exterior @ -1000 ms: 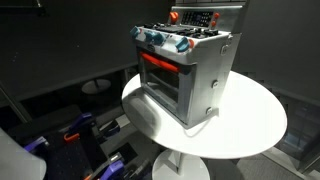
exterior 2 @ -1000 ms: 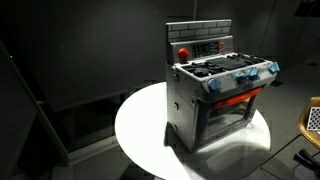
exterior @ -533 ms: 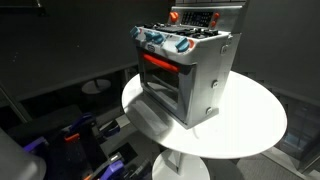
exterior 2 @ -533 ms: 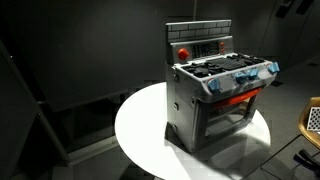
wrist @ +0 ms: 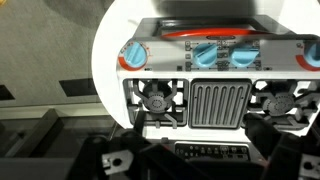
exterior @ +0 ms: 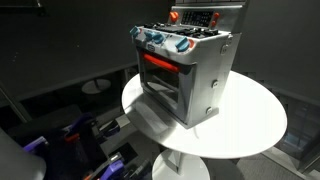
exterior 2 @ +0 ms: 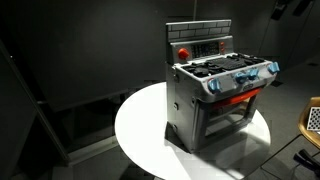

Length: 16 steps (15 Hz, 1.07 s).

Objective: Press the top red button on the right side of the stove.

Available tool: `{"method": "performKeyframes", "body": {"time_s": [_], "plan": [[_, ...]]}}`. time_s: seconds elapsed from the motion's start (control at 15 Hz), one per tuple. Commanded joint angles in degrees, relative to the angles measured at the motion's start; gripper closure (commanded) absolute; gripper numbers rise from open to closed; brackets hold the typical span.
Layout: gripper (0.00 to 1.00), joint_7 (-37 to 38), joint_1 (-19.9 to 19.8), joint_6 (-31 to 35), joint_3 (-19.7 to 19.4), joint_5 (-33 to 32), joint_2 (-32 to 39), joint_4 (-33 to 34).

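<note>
1. The gripper (wrist: 200,162) shows in the wrist view as dark fingers (wrist: 115,158) entering at 7 and 5 o'clock, spread wide and holding nothing.
2. Beneath them is the stove (wrist: 215,100), seen from above, with the grill (wrist: 217,102) central, burners at 9 and 3 o'clock and blue knobs (wrist: 204,55) at 12.
3. In both exterior views the stove (exterior: 190,70) (exterior 2: 215,95) stands upright on a round white table (exterior: 250,125), its oven door handle red.
4. A red button (exterior 2: 183,53) sits on the back panel.
</note>
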Motion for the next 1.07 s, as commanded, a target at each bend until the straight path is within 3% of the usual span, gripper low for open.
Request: {"method": "performKeyframes", "body": {"time_s": [0.0, 0.47, 1.0], "plan": [[0.00, 4.43, -0.92, 4.13, 0.61, -3.42, 0.86, 0.19], [0.00, 12.23, -3.67, 14.20, 1.20, -8.62, 4.98, 0.23], [0.00, 21.41, -7.46, 18.67, 0.63, -15.47, 11.98, 1.84]]}}
